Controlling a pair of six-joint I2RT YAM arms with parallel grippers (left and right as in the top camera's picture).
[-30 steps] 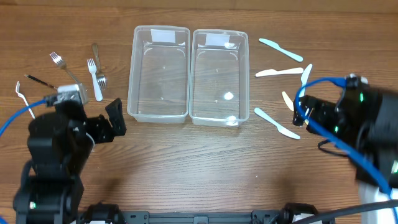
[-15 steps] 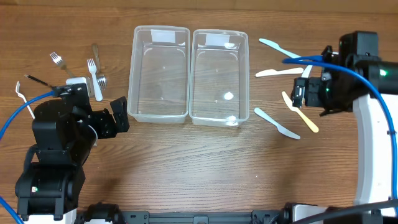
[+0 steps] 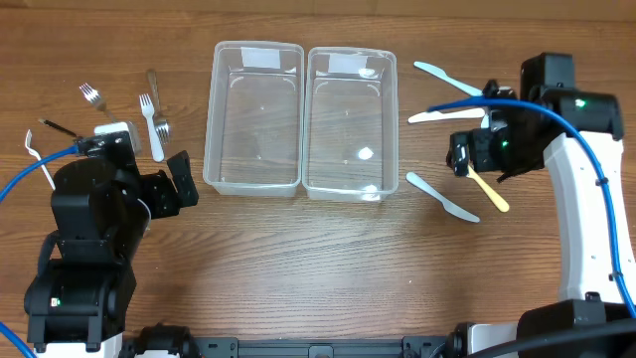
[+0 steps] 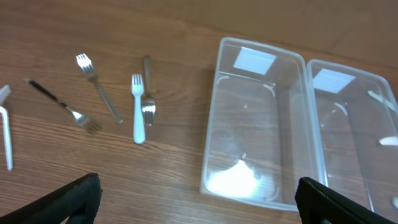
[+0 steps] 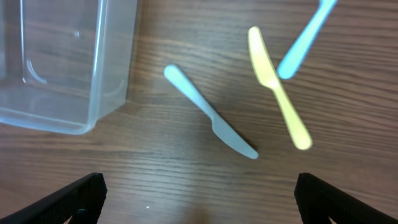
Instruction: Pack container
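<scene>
Two clear plastic containers stand side by side, the left one point(image 3: 211, 119) and the right one point(image 3: 393, 119), both empty. Several forks point(image 3: 154, 124) lie to their left; several plastic knives lie to their right, among them a pale blue one point(image 3: 442, 197) and a yellow one point(image 3: 489, 189). My left gripper point(image 3: 177, 187) is open and empty beside the left container's near corner point(image 4: 255, 186). My right gripper point(image 3: 462, 157) is open and empty above the knives. The right wrist view shows the pale blue knife point(image 5: 208, 112) and yellow knife point(image 5: 278, 87) ahead of its gripper point(image 5: 202, 202).
The left wrist view shows its gripper point(image 4: 199, 205), a white plastic fork point(image 4: 137, 109) and metal forks point(image 4: 98, 87) on the wood. Two more knives point(image 3: 444, 116) lie at the far right. Blue cables hang off both arms. Bare table lies in front of the containers.
My right arm has moved a little leftward above the knives. My left gripper has shifted slightly and stays open.
</scene>
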